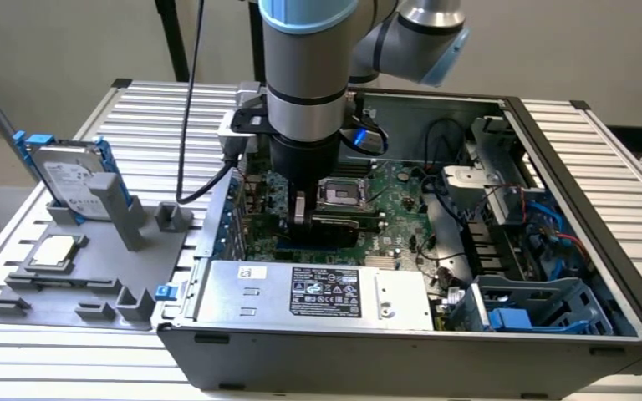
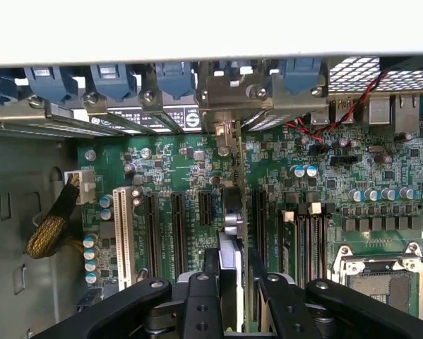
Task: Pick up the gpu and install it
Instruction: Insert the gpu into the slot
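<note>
Inside the case (image 1: 544,167), the arm (image 1: 304,100) has open room above the motherboard (image 1: 394,188), hemmed by the power supply (image 1: 310,292) and drive cage (image 1: 533,305)

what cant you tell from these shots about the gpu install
- Whether the gpu is fully seated: in the wrist view its lower edge is hidden behind the end effector.
- The gpu in the exterior view: the arm covers part of it.
- The label text on the power supply: too small.
</note>
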